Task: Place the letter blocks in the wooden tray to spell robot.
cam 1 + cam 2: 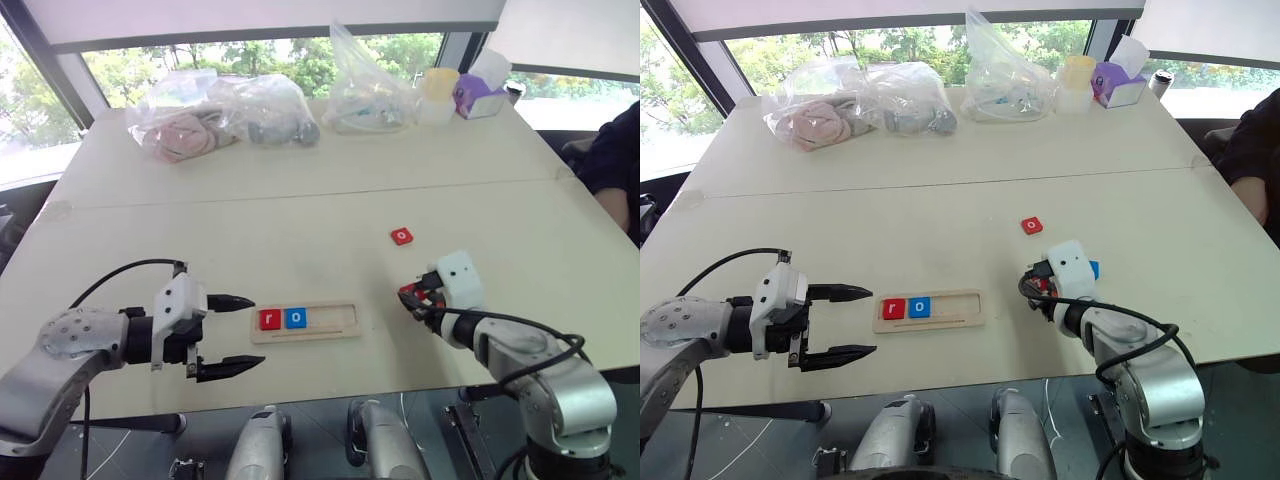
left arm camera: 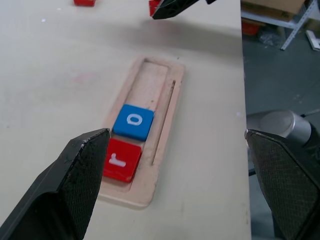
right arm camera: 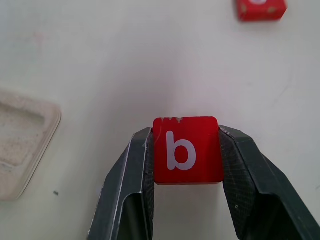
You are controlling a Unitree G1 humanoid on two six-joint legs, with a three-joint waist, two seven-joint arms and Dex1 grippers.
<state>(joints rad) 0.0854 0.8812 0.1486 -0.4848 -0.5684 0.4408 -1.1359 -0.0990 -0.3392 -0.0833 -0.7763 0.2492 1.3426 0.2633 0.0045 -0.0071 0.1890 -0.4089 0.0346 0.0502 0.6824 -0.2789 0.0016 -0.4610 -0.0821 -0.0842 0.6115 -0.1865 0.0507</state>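
Beige table (image 1: 300, 180) by bright windows (image 1: 120, 70): right claw (image 3: 187, 150) clamps a red "b" block (image 3: 187, 150); left claw (image 1: 225, 333) gapes beside the wooden tray (image 1: 330, 325)

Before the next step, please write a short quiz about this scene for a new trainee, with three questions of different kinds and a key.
1. True or false: the wooden tray already holds three letter blocks.
2. Which letter is on the block between the right gripper fingers? A) t B) b C) r
3. Fill in: the loose red o block lies on the ______, outside the tray.

Key:
1. False; it holds two, the red r block and the blue o block.
2. B, the red b block.
3. table.
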